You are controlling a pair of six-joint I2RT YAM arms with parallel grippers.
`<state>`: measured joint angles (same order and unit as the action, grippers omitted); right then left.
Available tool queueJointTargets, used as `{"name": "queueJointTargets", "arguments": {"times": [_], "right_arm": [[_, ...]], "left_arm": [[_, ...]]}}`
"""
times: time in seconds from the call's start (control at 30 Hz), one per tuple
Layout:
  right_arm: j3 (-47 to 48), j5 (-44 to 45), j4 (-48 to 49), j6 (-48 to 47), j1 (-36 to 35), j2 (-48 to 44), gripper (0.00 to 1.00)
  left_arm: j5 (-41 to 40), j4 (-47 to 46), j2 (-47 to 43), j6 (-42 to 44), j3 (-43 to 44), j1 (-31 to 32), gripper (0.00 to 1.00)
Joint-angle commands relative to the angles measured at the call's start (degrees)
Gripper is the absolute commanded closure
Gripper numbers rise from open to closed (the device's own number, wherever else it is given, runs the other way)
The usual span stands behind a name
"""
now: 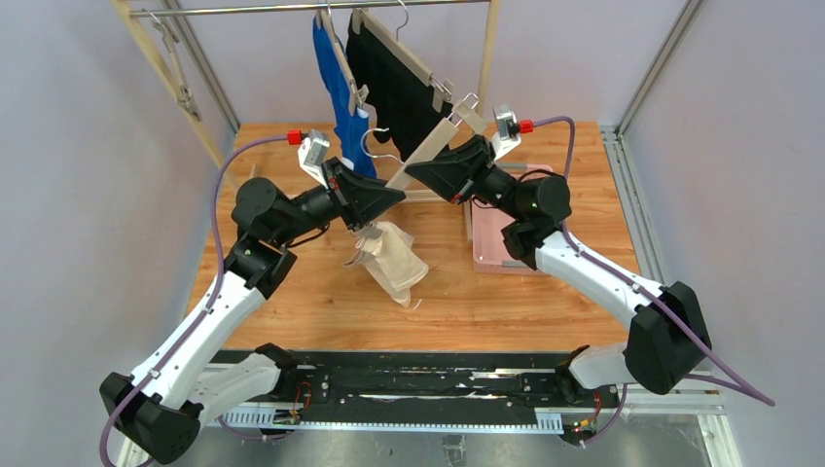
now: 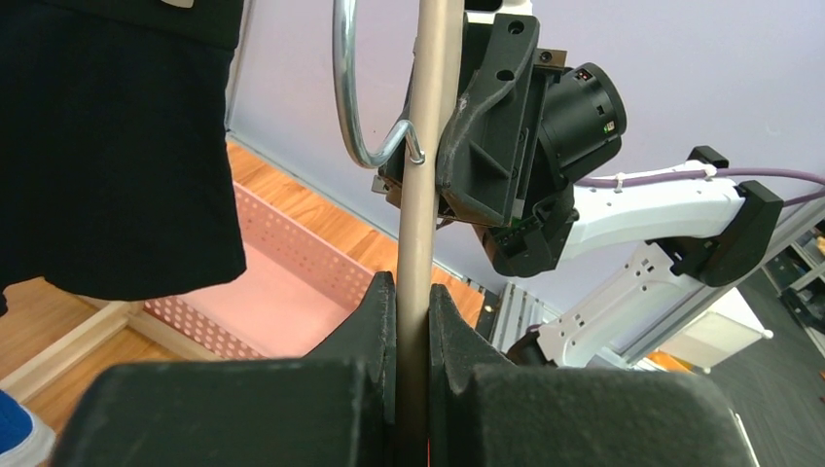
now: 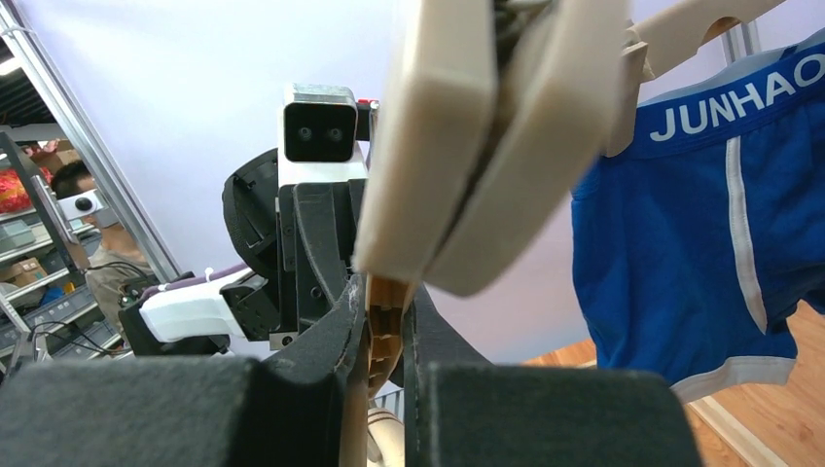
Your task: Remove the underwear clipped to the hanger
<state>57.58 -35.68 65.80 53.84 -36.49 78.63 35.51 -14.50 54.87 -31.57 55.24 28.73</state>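
Both arms hold a beige wooden hanger (image 1: 435,139) slanted over the table. My left gripper (image 1: 394,195) (image 2: 412,287) is shut on its bar (image 2: 423,195), below the metal hook (image 2: 348,97). My right gripper (image 1: 412,167) (image 3: 384,302) is shut on the hanger's bar, near the hook. The cream-beige underwear (image 1: 396,258) droops below the left gripper, its lower part above the table; its attachment is hidden. The blue underwear (image 1: 340,88) (image 3: 681,243) and black underwear (image 1: 389,83) (image 2: 117,146) hang on their own hangers from the rail.
A pink perforated tray (image 1: 489,248) (image 2: 282,302) lies on the table under the right arm. The wooden rack's metal rail (image 1: 292,8) and slanted posts (image 1: 180,88) stand at the back. The two grippers are close together, nearly touching.
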Motion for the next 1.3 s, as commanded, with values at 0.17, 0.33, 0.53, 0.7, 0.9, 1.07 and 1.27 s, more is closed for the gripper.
{"name": "queueJointTargets", "arguments": {"times": [0.17,0.33,0.53,0.7,0.9,1.07,1.27], "right_arm": [[1.0,-0.31,0.42,-5.24,-1.71,-4.01,0.99],[0.59,-0.93,-2.43,-6.63,-2.19,-6.79,0.99],[-0.6,-1.07,-4.89,-8.27,-2.51,-9.71,0.99],[-1.67,0.16,-7.27,-10.66,-2.56,-11.7,0.99],[-1.66,0.98,-8.0,-11.61,-2.58,-11.83,0.99],[-1.52,1.44,-8.67,-12.24,-2.56,-11.66,1.0],[-1.09,1.59,-9.11,-12.37,-2.56,-11.42,1.0]], "left_arm": [[0.84,1.85,-2.65,0.63,-2.73,1.6,0.67],[-0.95,4.3,-6.0,3.28,-3.64,1.59,0.5],[-4.91,12.3,-9.15,8.41,-2.88,1.59,0.41],[-3.77,14.21,-10.59,8.72,-2.42,1.59,0.39],[-1.41,14.88,-10.94,7.7,-2.75,1.59,0.42],[0.97,14.95,-11.65,7.16,-3.7,1.59,0.41],[2.66,14.69,-13.57,7.24,-5.21,1.59,0.4]]}}
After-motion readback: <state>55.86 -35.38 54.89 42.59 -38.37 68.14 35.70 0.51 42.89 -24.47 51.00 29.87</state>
